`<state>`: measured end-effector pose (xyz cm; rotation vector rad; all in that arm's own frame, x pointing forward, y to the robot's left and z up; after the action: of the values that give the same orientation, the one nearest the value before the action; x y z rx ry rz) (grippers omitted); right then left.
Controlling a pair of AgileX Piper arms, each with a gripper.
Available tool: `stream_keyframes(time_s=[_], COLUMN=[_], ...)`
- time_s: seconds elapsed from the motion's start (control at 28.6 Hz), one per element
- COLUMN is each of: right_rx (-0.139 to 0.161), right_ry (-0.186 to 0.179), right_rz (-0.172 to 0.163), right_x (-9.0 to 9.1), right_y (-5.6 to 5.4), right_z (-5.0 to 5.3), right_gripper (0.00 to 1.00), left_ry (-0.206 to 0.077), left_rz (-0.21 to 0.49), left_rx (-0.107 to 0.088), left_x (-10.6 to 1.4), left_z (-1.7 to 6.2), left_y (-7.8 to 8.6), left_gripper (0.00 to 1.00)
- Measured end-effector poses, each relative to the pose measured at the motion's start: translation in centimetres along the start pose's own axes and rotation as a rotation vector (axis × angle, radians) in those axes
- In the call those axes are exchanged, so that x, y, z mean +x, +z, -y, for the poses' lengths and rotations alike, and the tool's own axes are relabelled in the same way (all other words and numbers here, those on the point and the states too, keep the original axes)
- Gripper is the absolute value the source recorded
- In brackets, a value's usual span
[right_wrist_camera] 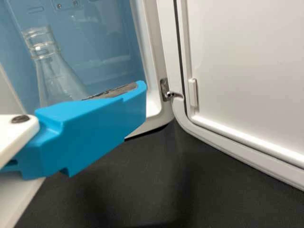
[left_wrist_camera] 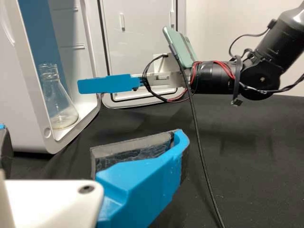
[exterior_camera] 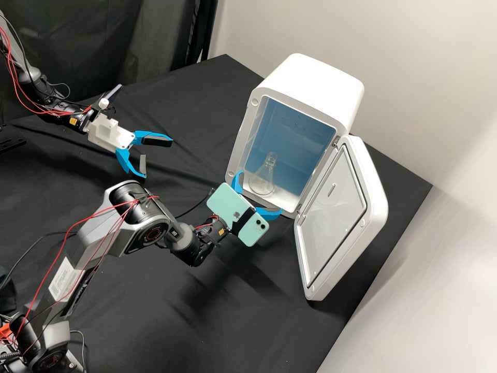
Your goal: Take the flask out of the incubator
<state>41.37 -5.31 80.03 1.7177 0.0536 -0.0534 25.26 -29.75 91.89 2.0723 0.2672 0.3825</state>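
Nearest the lens, the right arm (exterior_camera: 129,223) comes in from the lower left of the black bench (exterior_camera: 207,321) and stretches toward the white incubator (exterior_camera: 316,83), with red wires (exterior_camera: 103,223) running along its joints. A mint-green phone (exterior_camera: 239,213) is mounted on its wrist. The right gripper (exterior_camera: 258,195) sits at the lower front lip of the incubator's opening, its two blue fingers spread wide apart and closed on nothing; one finger lies to each side of the opening's lower edge. The flask (exterior_camera: 265,173), clear glass and conical, stands upright on the floor of the blue-lined chamber, close to the front and just beyond the fingertips. Contact between finger and glass cannot be confirmed; the left wrist view shows one finger level with the flask's shoulder and short of it. The incubator door (exterior_camera: 341,217) hangs fully open, swung out to the side on its hinge, its lower corner resting on the bench. The left gripper (exterior_camera: 155,156) hangs above the bench well apart from the incubator, its fingers wide open and empty, pointed toward the open chamber. A pale wall (exterior_camera: 414,62) stands behind the incubator.
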Motion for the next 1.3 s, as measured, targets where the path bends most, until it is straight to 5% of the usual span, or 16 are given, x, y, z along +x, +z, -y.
stream_keyframes(time_s=[0.14,0.6,0.88,1.3], right_rx=[-0.032,-0.03,-0.08,-0.108], right_ry=[0.012,0.01,0.009,-0.008], right_rz=[0.014,0.041,0.058,0.102], right_x=[0.9,1.8,3.3,4.5], right_y=[0.3,1.2,1.8,3.2], right_z=[-0.2,0.1,0.0,0.6], right_gripper=[1.0,1.0,1.0,1.0], left_ry=[0.004,0.004,0.004,0.005], left_rz=[0.0,0.001,0.001,0.0], left_rx=[0.002,0.002,0.002,0.003], left_x=[0.0,0.0,0.0,-0.3], left_z=[-0.14,-0.16,-0.16,-0.23], left_y=[0.0,0.0,0.0,0.2], left_gripper=[1.0,1.0,1.0,1.0])
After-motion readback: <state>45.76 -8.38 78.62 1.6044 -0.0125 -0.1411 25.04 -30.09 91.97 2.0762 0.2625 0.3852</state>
